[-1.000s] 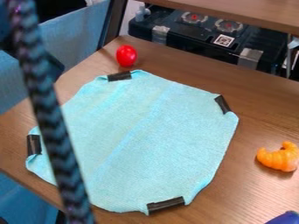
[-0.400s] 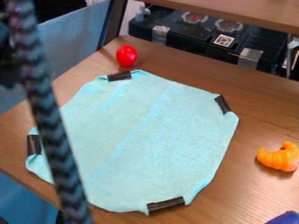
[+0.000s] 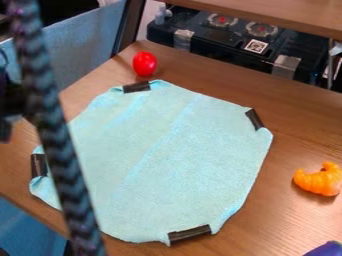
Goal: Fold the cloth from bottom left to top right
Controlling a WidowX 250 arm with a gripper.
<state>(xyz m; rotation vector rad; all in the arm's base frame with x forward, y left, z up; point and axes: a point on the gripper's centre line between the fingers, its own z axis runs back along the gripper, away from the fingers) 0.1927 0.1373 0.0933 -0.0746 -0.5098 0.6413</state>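
Note:
The dark gripper (image 3: pixel 9 107) is at the left edge, partly behind a braided cable and above and to the left of the cloth's lower left corner, apart from it. The light blue cloth (image 3: pixel 180 150) lies spread flat on the wooden table, with black tape at its four corners: top, right, bottom and left. Faint creases run diagonally across it. The cable hides a strip of its left side.
A thick braided cable (image 3: pixel 57 145) hangs down the left side in front of the view. A red egg-shaped object (image 3: pixel 144 64) sits behind the cloth, an orange toy (image 3: pixel 319 179) to its right, and a purple object (image 3: pixel 326 249) at the lower right corner.
The dark arm and gripper have shifted left and then lower along the left edge. The cable has swayed slightly, while the cloth has stayed still.

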